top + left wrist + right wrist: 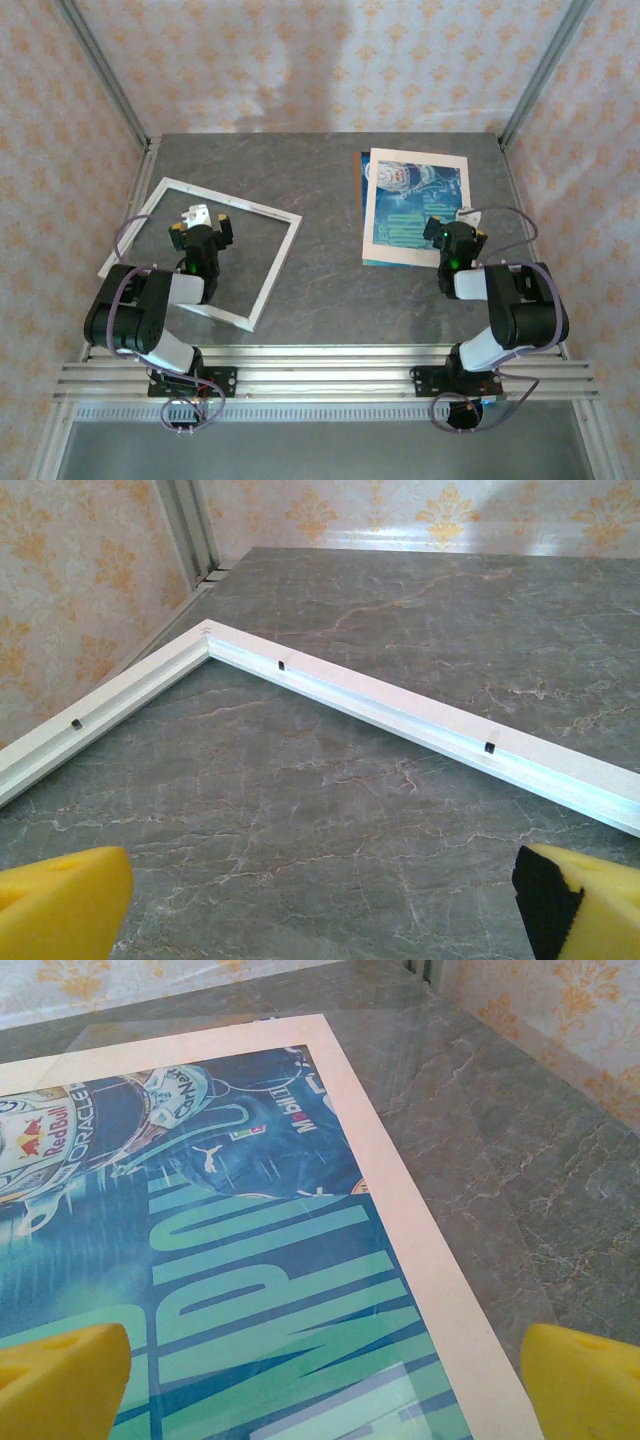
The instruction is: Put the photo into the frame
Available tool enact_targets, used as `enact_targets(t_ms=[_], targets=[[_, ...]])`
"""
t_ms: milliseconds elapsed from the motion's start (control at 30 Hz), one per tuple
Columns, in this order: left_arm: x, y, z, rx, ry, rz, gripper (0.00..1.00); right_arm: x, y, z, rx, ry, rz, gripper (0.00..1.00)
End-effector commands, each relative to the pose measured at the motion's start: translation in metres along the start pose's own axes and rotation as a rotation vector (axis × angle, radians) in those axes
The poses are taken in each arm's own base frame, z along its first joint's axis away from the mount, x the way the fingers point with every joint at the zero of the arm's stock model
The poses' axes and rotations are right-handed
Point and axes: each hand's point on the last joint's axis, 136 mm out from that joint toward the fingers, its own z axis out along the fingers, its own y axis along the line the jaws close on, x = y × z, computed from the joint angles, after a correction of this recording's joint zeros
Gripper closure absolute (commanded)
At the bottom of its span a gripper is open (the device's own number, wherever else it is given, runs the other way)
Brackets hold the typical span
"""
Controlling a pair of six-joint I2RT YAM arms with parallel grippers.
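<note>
The grey marbled table [320, 200] bears the frame [232, 199] left, the photo [405, 215] right.

Walls: pale peach cloth [300, 60] with small orange flower shapes, on three sides.
Table: dark gray top [330, 290] that looks like stone, with thin light cracks.
Posts: gray metal bars [105, 70] leaning up from the back corners.
Front edge: shiny metal rails [320, 380] side by side.
Light: soft and even, with a gentle shine on the table.

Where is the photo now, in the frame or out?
Out. The photo lies flat at right; the frame at left encloses bare tabletop.
</note>
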Motion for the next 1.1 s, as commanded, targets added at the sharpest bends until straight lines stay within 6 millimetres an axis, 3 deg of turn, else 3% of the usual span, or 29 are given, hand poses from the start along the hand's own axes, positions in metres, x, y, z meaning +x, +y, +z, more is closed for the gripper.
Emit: enact_targets(t_ms=[0,867,967,1067], targets=[[-0.003,0.000,0.001,-0.015,-0.009,-0.008,0.00,-0.011,0.002,0.000,-0.006,-0.026,-0.005,0.01],[-0.003,-0.001,0.000,-0.013,-0.010,-0.008,0.00,-0.011,0.002,0.001,-0.011,-0.020,-0.001,0.01],[-0.011,-0.001,-0.005,-0.008,-0.029,-0.006,0.00,-0.020,0.004,-0.001,-0.016,-0.012,-0.009,0.01],[-0.031,-0.005,-0.018,0.023,-0.032,0.017,0.00,-0.039,0.007,-0.008,-0.007,0.024,-0.028,0.01]])
